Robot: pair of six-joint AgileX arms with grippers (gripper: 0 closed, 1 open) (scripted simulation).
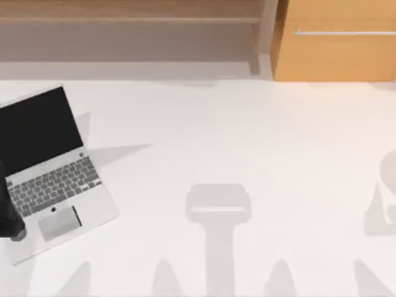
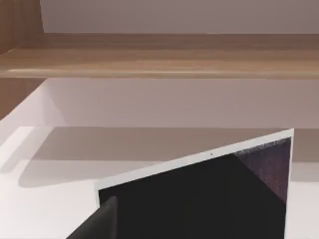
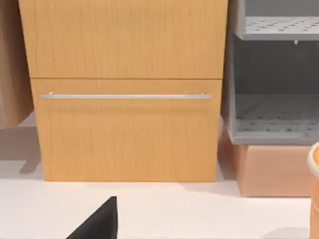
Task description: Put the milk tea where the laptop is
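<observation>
The silver-grey laptop [image 1: 55,179] stands open at the table's left side, with its black screen up and its keys and trackpad toward the front. My left arm [image 1: 9,213] is a dark shape at the left edge, touching or overlapping the laptop's front left corner. In the left wrist view a dark part of my left gripper [image 2: 99,224] sits close before the laptop's screen [image 2: 199,199]. The milk tea [image 3: 315,204] is a tan-orange sliver with a pale rim at the edge of the right wrist view, apart from the dark part of my right gripper [image 3: 99,221].
An orange cabinet [image 1: 334,40] with a metal drawer handle [image 3: 124,95] stands at the back right. Beside it are a grey rack [image 3: 274,89] and a brownish box [image 3: 269,169]. A wooden shelf [image 1: 130,18] runs along the back left. The white table [image 1: 247,142] spreads between.
</observation>
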